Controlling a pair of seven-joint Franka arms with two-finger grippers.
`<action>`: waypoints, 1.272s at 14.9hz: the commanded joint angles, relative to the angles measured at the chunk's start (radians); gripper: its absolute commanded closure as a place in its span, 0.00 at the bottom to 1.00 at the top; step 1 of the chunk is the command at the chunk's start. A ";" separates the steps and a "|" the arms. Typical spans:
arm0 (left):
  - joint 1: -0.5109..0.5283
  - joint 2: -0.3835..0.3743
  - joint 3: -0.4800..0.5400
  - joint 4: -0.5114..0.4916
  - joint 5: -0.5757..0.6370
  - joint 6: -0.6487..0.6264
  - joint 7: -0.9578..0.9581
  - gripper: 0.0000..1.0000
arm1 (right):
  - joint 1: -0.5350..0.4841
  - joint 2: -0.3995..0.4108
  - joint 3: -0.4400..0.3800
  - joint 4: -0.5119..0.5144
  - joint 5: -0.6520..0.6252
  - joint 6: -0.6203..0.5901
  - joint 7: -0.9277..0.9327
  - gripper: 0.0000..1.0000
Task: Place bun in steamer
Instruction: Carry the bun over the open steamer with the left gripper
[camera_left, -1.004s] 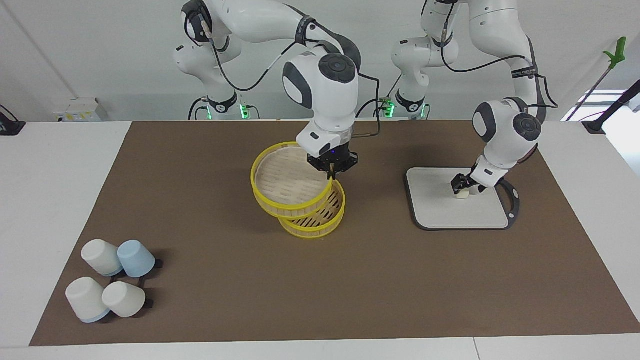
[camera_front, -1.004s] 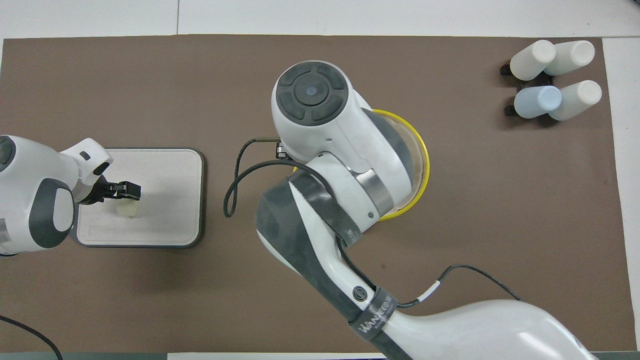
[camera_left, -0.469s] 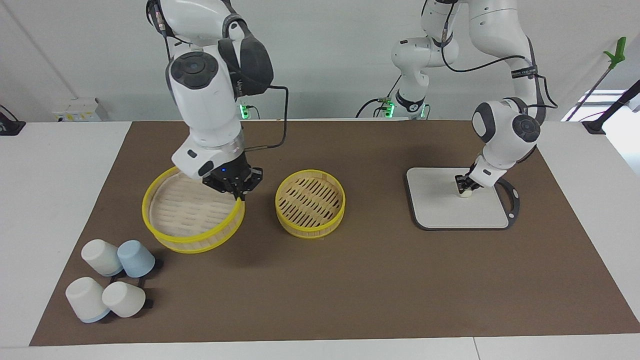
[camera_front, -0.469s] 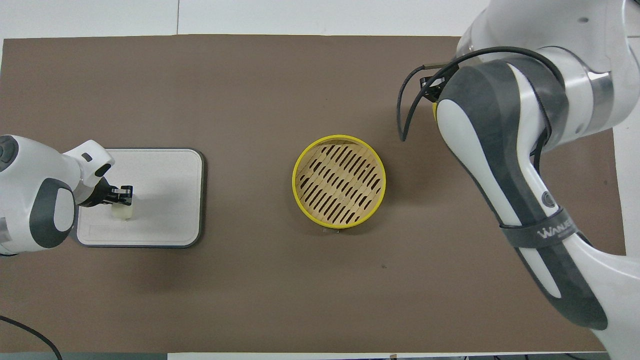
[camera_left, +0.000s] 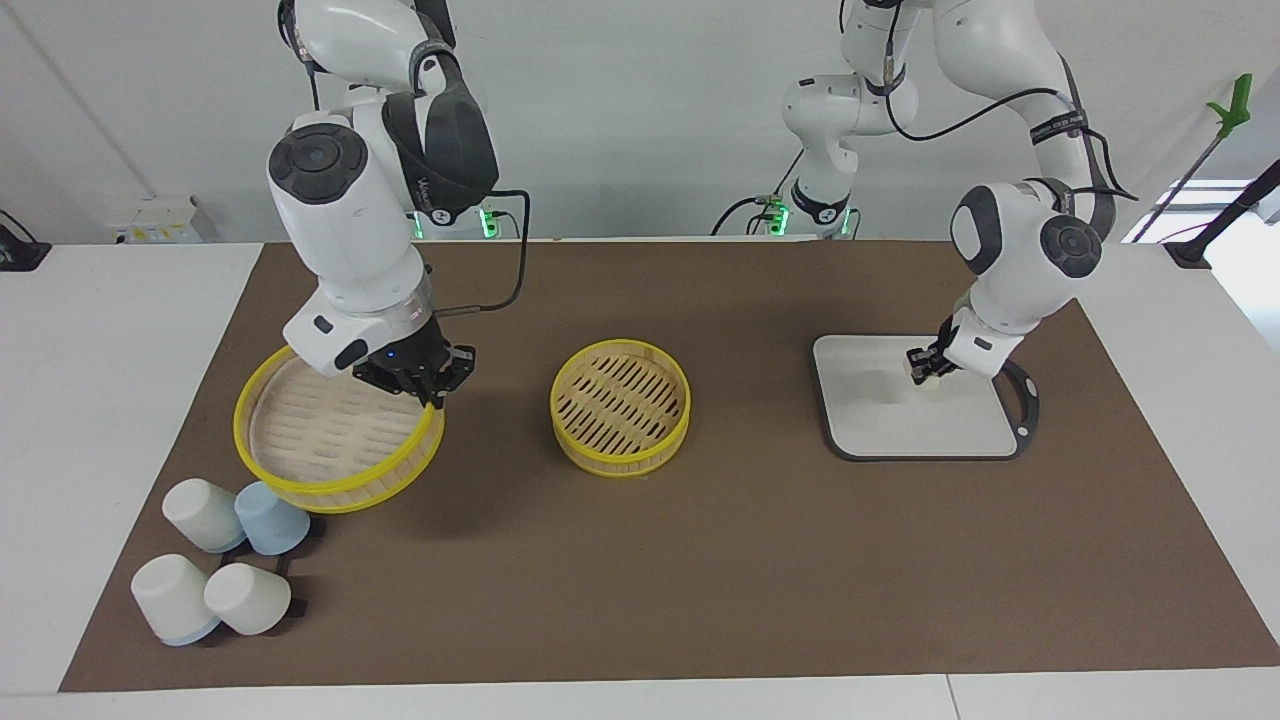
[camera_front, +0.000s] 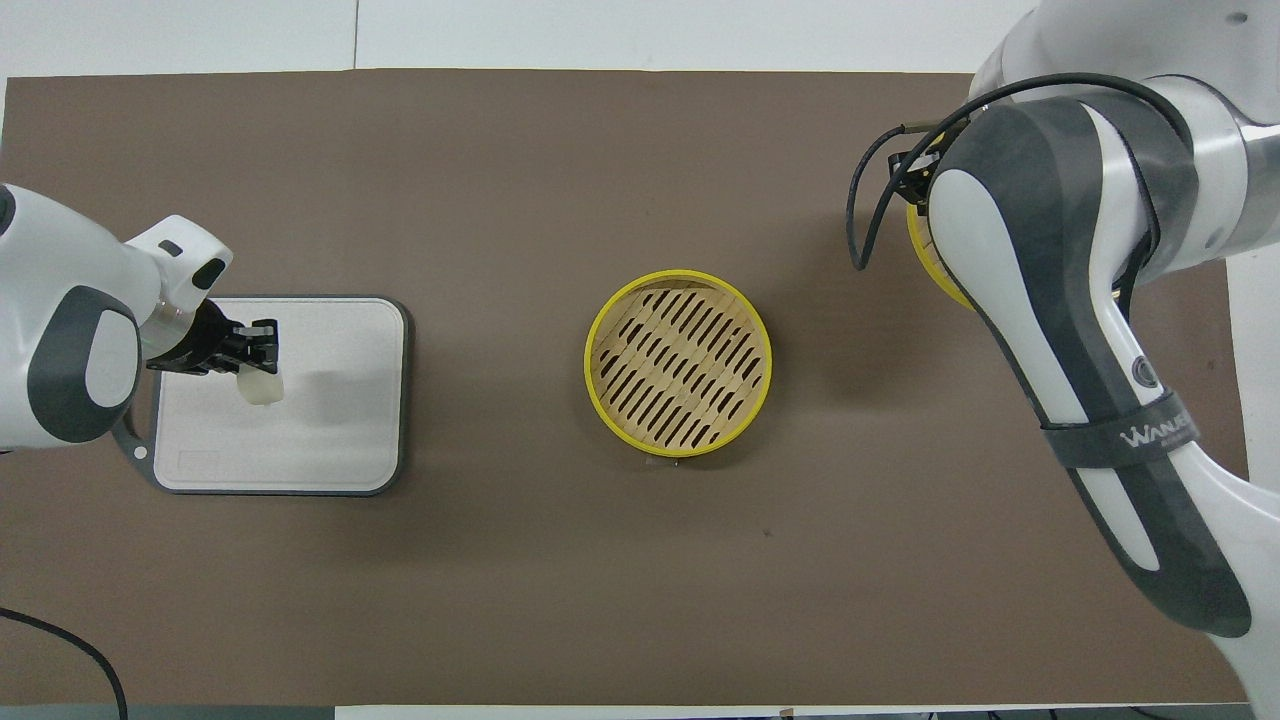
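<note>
1. Left end effector (camera_left: 928, 368), fingers closed on the bun (camera_left: 921, 373), hangs over the grey board (camera_left: 880, 425); the soft dough could slip free.
2. Right end effector (camera_left: 425, 385), over the worktop (camera_left: 760, 540), grips the tilted lid (camera_left: 335, 440) by its rim; it could clip the cups (camera_left: 225, 565) beneath.
3. Between both end effectors, the steamer (camera_left: 620, 408) sits open.

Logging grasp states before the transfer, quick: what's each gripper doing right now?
Left gripper: shut on the bun, over the grey board.
Right gripper: shut on the steamer lid rim, near the cups.
</note>
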 joint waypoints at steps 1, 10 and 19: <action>-0.097 0.077 0.012 0.162 -0.033 -0.099 -0.165 0.73 | -0.014 -0.041 0.010 -0.054 -0.019 0.009 -0.012 1.00; -0.398 0.286 0.009 0.493 -0.121 -0.121 -0.584 0.73 | -0.020 -0.049 0.010 -0.080 -0.021 0.032 -0.017 1.00; -0.553 0.475 -0.007 0.632 -0.126 -0.031 -0.714 0.73 | -0.069 -0.069 0.012 -0.131 -0.015 0.075 -0.060 1.00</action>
